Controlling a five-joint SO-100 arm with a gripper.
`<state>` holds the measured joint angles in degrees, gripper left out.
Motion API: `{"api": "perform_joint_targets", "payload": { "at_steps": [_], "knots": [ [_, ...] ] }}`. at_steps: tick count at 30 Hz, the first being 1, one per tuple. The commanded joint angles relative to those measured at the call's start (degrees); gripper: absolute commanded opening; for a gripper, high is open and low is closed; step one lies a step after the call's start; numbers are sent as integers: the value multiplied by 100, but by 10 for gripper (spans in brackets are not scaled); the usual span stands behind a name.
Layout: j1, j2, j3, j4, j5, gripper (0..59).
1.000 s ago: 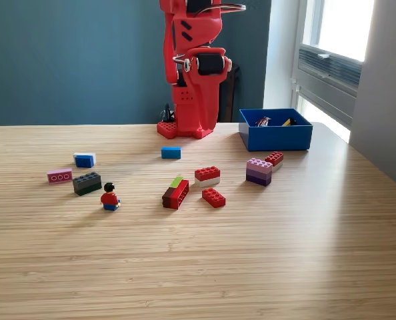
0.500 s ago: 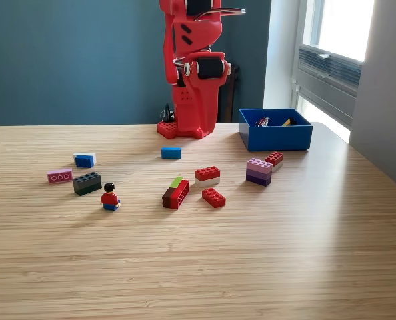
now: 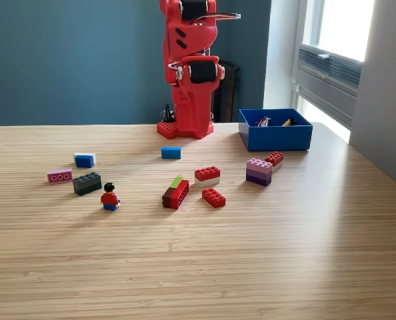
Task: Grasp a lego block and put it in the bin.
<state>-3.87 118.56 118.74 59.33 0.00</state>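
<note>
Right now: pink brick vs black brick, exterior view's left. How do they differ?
The pink brick is light pink and thin; the black brick is dark and taller. The pink brick lies nearer the table's left edge, the black brick just to its right, slightly nearer the camera. Both rest loose on the table, untouched.

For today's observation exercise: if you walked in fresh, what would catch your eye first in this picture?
The tall red robot arm stands folded upright at the back of the wooden table, against a dark teal wall. Just to the exterior view's right of its base sits the bright blue bin, with a few small pieces already inside. Colourful lego blocks lie scattered across the middle of the table, with a little red-shirted minifigure standing toward the view's left.
</note>
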Motion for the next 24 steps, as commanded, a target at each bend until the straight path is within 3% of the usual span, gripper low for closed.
{"api": "perform_joint_targets", "payload": {
  "at_steps": [1,5,11,24],
  "knots": [
    [325,167,0,-149,545,153],
    [615,167,141,-149,1116,219],
    [1055,167,413,-141,1450,243],
    [1784,167,650,-141,492,236]
  ]
}}
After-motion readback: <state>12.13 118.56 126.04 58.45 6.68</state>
